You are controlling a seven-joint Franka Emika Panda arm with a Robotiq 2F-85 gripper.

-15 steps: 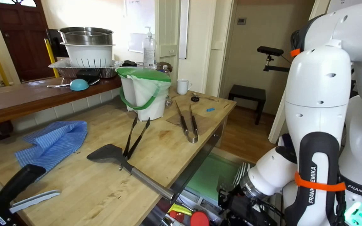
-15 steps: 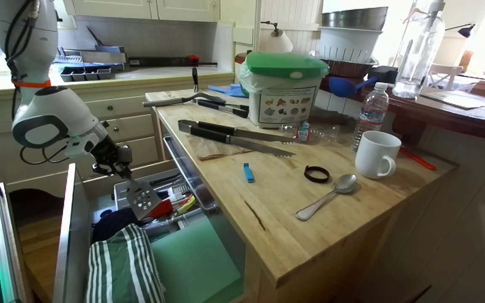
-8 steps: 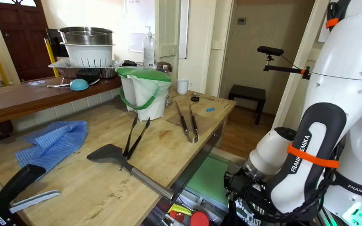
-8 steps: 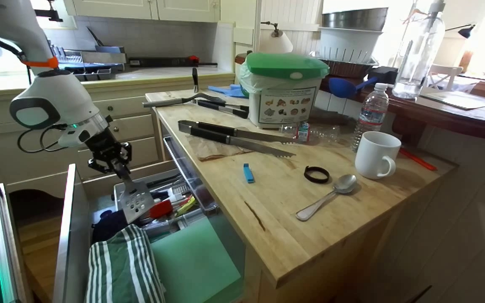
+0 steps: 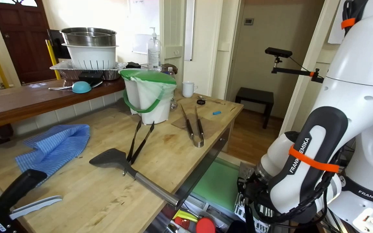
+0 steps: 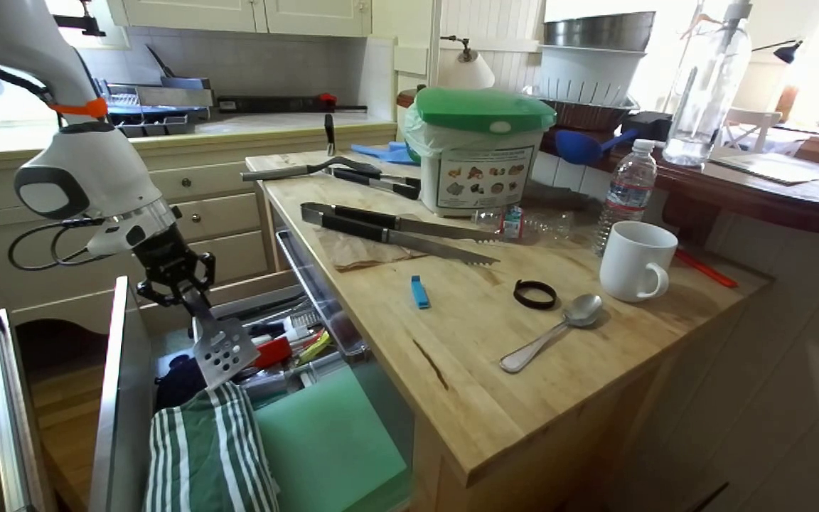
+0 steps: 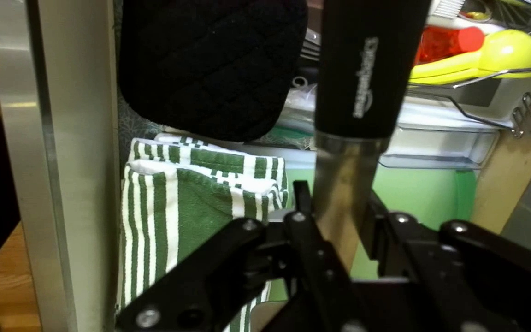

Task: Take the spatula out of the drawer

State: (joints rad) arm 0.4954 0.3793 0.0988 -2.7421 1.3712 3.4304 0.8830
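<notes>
The spatula has a slotted metal head (image 6: 225, 350) and a thick black handle (image 7: 362, 69). My gripper (image 6: 193, 286) is shut on the spatula's metal neck (image 7: 343, 177); both fingers lie along its sides in the wrist view, where the gripper (image 7: 338, 198) comes from below. The handle points to the top of that view. In an exterior view the head (image 5: 249, 215) hangs below the gripper (image 5: 245, 191). The drawer (image 6: 116, 384) is pulled open. The spatula is over it, its head near the green-and-white striped cloth (image 6: 214, 448). The head is hidden in the wrist view.
The drawer also holds a green liner (image 6: 335, 441), a dark quilted pad (image 7: 210, 69) and a yellow tool (image 7: 505, 55). The wooden counter (image 6: 452, 398) overhangs it, bearing a big black spatula (image 5: 112, 158), tongs (image 5: 193, 132), a white bucket (image 5: 155, 106) and a mug (image 6: 637, 259).
The arm has swung and turned, carrying the spatula along over the drawer, left in an exterior view. The grip on the spatula stays the same.
</notes>
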